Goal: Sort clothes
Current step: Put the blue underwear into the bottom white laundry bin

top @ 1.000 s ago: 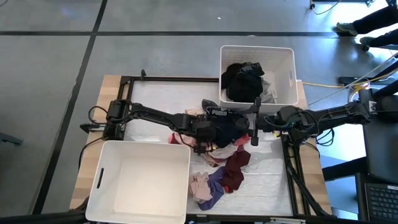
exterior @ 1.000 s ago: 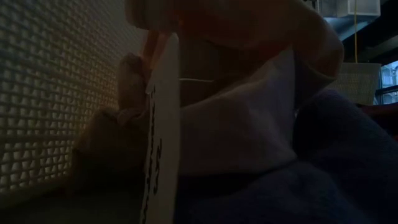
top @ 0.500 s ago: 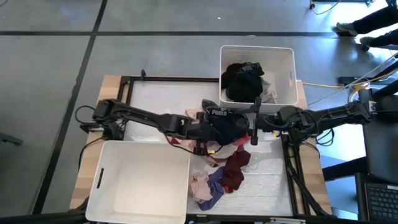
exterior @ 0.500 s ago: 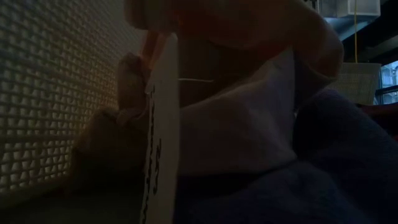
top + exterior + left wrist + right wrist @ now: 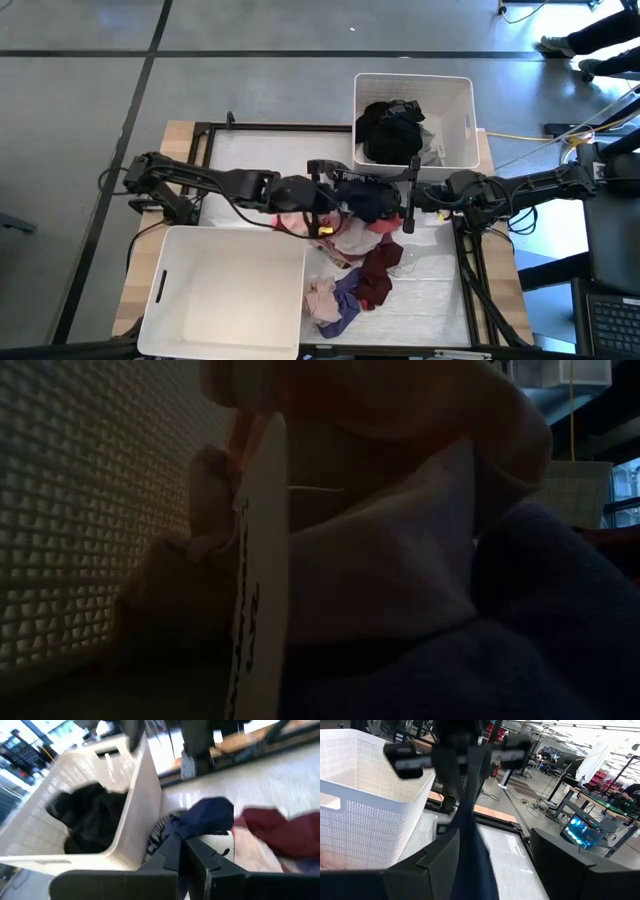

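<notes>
The clothes lie heaped at the table's middle: maroon, purple and pink pieces. My left gripper is above the heap's far side, shut on a dark navy garment. My right gripper waits open at the heap's right side, level, facing the hanging navy garment. Black clothes fill the far bin. My left gripper pinches a bunched fold of the navy garment between its two fingers. The fingers slant down toward the table's right side. The garment hangs slack below them. I cannot tell whether its lower end is clear of the heap.
An empty white bin stands at the near left, its wall filling the low view's left. Pale cloth pressed against the low camera blocks the rest. Bare table lies at the far left. A person's feet show beyond the far right.
My left gripper has risen from the heap and tipped up nearer to level, drawing back a little toward the table's left and far side. The navy garment has come up with it, baring pale cloth underneath.
</notes>
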Controlling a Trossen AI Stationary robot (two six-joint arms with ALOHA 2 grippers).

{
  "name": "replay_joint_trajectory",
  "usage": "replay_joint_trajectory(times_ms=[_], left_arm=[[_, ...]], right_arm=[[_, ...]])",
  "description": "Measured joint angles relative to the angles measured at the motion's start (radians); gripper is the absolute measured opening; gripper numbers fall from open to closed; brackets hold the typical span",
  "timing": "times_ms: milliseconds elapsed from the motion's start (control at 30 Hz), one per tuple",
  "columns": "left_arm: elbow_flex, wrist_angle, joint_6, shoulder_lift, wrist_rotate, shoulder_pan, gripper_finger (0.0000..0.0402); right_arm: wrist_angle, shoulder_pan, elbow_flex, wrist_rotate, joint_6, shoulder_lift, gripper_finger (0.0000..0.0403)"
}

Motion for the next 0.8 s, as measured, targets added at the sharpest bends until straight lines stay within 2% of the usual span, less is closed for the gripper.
replay_joint_trajectory(times_ms=[533,800], left_arm=[[0.000,0.142,0.104,-0.096,-0.015,-0.009,0.0006],[0.000,0.143,0.107,-0.166,-0.017,-0.016,0.0007]], right_arm=[[-0.008,0.000,0.000,0.001,-0.001,0.000,0.0244],[-0.015,0.000,0.000,0.001,-0.002,0.000,0.0244]])
